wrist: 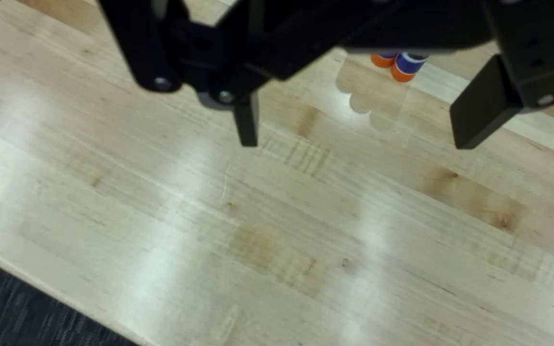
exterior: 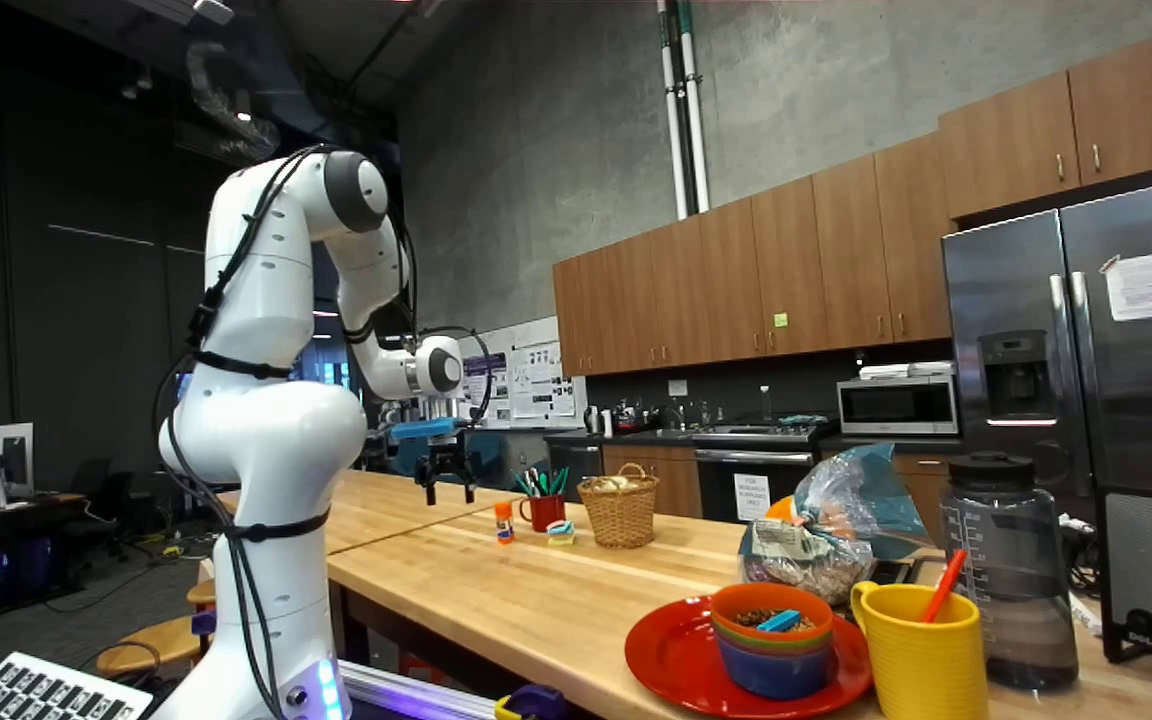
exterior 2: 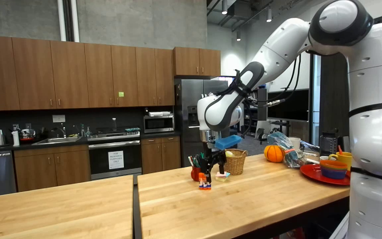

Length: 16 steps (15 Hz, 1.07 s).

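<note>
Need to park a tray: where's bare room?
The table is bare between the glue sticks and red plate, as is the neighbouring tabletop where seen. Crowded: by the red mug, sticky notes and basket, near the gripper; around the bowls and yellow mug.

Gripper (exterior: 450, 493) points down, fingers (wrist: 484, 108) spread wide apart. Wrist (exterior: 439, 367) sits directly above it; arm (exterior 2: 279, 48) arches higher, elbow (exterior 2: 338, 18) well above gripper.
</note>
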### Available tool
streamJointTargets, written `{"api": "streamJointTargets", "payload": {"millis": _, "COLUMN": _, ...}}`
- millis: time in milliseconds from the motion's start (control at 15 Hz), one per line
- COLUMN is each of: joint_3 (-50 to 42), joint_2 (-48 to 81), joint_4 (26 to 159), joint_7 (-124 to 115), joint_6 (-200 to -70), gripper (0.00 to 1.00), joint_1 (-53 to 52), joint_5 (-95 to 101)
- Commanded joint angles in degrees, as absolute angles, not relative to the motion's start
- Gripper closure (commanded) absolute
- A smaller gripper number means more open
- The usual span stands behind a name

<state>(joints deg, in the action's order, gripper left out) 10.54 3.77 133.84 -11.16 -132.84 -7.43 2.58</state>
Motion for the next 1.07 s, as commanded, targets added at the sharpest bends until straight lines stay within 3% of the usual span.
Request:
{"api": "streamJointTargets", "payload": {"millis": 0, "joint_3": 9.38, "joint_2": 6.24, "joint_4": 131.12, "joint_7": -14.98, "joint_6": -133.58, "gripper": 0.0, "joint_1": -8.56, "joint_5": 6.59}}
{"api": "streamJointTargets", "payload": {"millis": 1000, "joint_3": 7.52, "joint_2": 9.94, "joint_4": 129.75, "joint_7": -16.02, "joint_6": -137.22, "gripper": 0.0, "joint_1": -8.25, "joint_5": 10.82}}
